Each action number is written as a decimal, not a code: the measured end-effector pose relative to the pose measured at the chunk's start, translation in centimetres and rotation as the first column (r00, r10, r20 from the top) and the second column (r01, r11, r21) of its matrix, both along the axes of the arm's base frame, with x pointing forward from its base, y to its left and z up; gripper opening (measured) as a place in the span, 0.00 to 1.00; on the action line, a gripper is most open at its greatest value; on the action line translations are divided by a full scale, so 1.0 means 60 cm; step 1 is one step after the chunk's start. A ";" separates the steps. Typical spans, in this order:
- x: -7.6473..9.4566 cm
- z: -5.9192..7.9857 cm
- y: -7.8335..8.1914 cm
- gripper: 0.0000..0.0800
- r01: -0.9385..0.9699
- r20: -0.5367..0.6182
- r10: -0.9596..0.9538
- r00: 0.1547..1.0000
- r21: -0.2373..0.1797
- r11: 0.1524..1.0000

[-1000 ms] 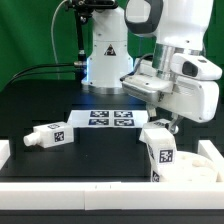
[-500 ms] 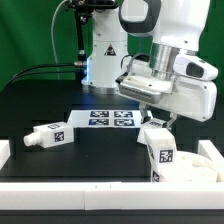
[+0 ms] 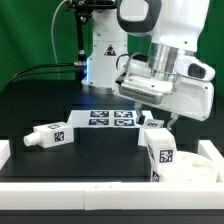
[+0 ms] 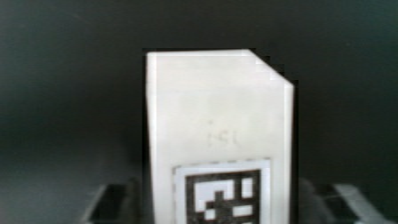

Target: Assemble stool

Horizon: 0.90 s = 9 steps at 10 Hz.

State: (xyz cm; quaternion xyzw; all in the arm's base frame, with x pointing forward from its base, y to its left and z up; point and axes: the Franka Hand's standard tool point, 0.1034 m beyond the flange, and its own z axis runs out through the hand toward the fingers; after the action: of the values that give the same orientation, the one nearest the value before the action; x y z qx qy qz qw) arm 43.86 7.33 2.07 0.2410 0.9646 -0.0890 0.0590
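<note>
A white stool leg (image 3: pixel 158 150) with a black-and-white tag stands upright at the front right. Another tagged white piece, behind it, fills the wrist view (image 4: pixel 217 130). My gripper (image 3: pixel 157 122) is low behind the upright leg, closed on that piece; it also shows in the wrist view (image 4: pixel 219 206). A second tagged leg (image 3: pixel 45 135) lies on its side at the exterior view's left. A white rounded part, probably the seat (image 3: pixel 198 166), is partly visible behind the upright leg at the lower right; whether the two are joined cannot be told.
The marker board (image 3: pixel 104 119) lies flat in the middle of the black table, behind the upright leg. A white rim (image 3: pixel 60 180) runs along the table's front edge. The arm's base (image 3: pixel 105 55) stands at the back.
The arm has shifted a little toward the exterior view's left behind the upright leg. The leg and the lying leg have not moved.
</note>
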 end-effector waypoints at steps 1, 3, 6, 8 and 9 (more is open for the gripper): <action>0.001 0.007 0.008 0.68 0.077 0.022 -0.077 0.997 0.006 0.997; 0.012 0.043 0.017 0.80 0.287 0.086 -0.288 0.954 0.016 0.958; 0.034 0.060 0.023 0.81 0.534 0.152 -0.536 0.830 0.060 0.844; 0.034 0.060 0.023 0.81 0.624 0.165 -0.629 0.760 0.087 0.777; 0.034 0.060 0.021 0.81 0.704 0.173 -0.711 0.682 0.112 0.702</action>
State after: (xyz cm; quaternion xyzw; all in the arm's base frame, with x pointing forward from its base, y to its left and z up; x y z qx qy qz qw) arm 45.90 8.62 5.67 0.6031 0.7870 -0.0623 0.1137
